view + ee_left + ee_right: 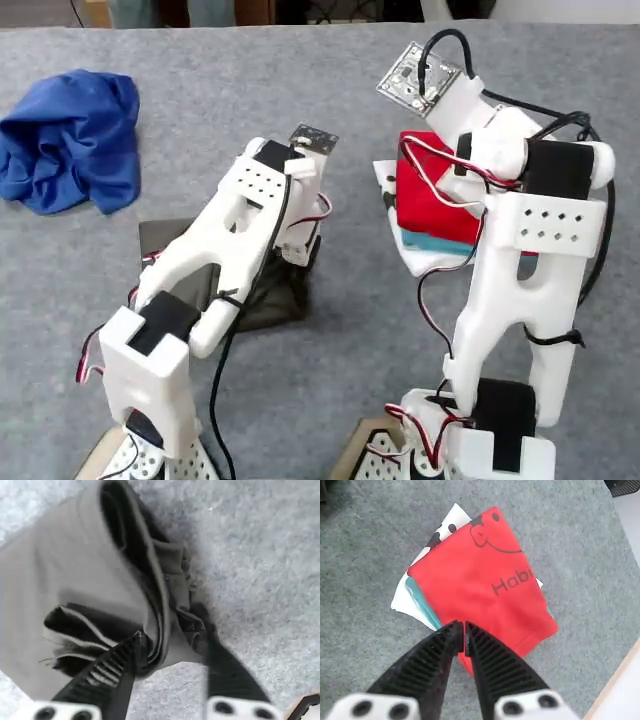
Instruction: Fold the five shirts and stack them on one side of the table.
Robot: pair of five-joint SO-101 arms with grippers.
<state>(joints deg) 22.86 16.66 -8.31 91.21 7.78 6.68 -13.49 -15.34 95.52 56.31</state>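
Left gripper [172,641], fingers spread astride the bunched edge of the dark grey shirt [75,580], which lies mid-table, long axis crosswise. Right gripper [464,628], pinched together, over the red shirt [480,580] topping the right-side stack. Blue shirt [70,140] crumpled, far left.

Lone shirt [70,140] far L; shirt stack [428,198] R.
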